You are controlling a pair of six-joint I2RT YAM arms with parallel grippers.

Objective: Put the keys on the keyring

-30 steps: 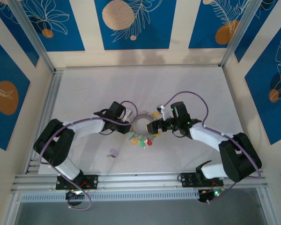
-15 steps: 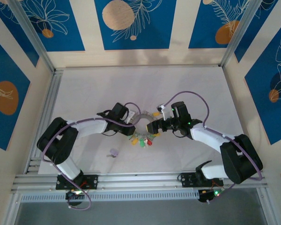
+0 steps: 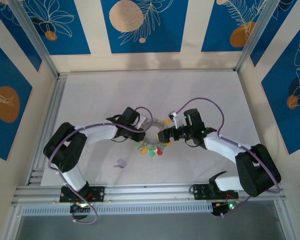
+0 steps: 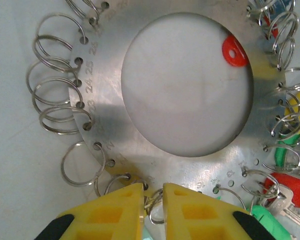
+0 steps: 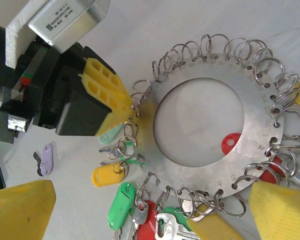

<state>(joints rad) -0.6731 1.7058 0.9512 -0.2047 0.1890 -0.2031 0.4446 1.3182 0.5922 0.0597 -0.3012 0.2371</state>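
The keyring (image 3: pixel 150 122) lies flat at the middle of the white table (image 3: pixel 205 95) in the top view, between my two arms. The left gripper (image 3: pixel 139 131) meets its left rim and the right gripper (image 3: pixel 165 136) sits at its right rim. The keys (image 3: pixel 151 150) fan out along its near edge, and one lilac key (image 3: pixel 121 163) lies apart, nearer the left base.

On the left wrist camera I see the keyring (image 4: pixel 102 115) as a numbered steel plate. The left gripper (image 4: pixel 152 192) is pinched narrow at its rim, with a wire loop (image 4: pixel 153 204) in the slit between the yellow fingers (image 4: pixel 120 205).

On the right wrist camera the right gripper (image 5: pixel 152 200) stands wide, its fingers (image 5: pixel 20 210) straddling the keyring (image 5: pixel 260 120) and the keys (image 5: pixel 122 200) on its edge. The left gripper (image 5: pixel 129 107) touches the rim opposite, and the lilac key (image 5: pixel 46 159) rests off to the side.
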